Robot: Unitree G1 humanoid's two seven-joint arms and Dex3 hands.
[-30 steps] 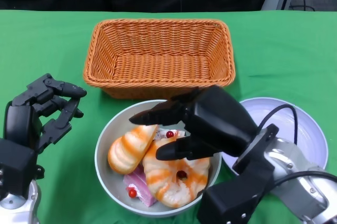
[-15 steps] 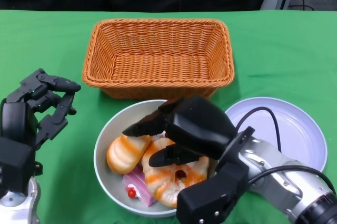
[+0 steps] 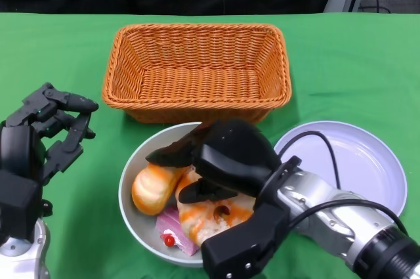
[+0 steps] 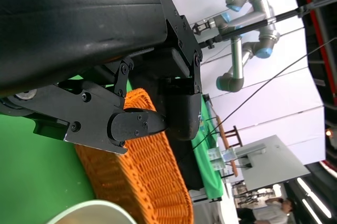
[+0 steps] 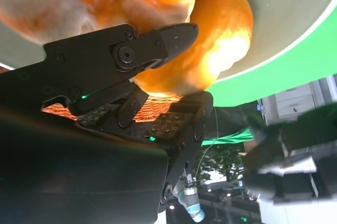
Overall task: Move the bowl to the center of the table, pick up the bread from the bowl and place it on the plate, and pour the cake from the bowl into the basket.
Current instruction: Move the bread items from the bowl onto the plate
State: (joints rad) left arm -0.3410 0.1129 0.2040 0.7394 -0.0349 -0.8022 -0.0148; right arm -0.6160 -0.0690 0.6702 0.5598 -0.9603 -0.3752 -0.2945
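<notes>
Bowl sits on the green table, just in front of the wicker basket. Inside the bowl: two orange-striped bread pieces, pink cake with a red berry beneath them. Right hand hangs over the bowl, fingers spread around the bread; a firm hold cannot be told. White plate lies right of the bowl. Left hand hovers left of the bowl, fingers closed, holding nothing.
</notes>
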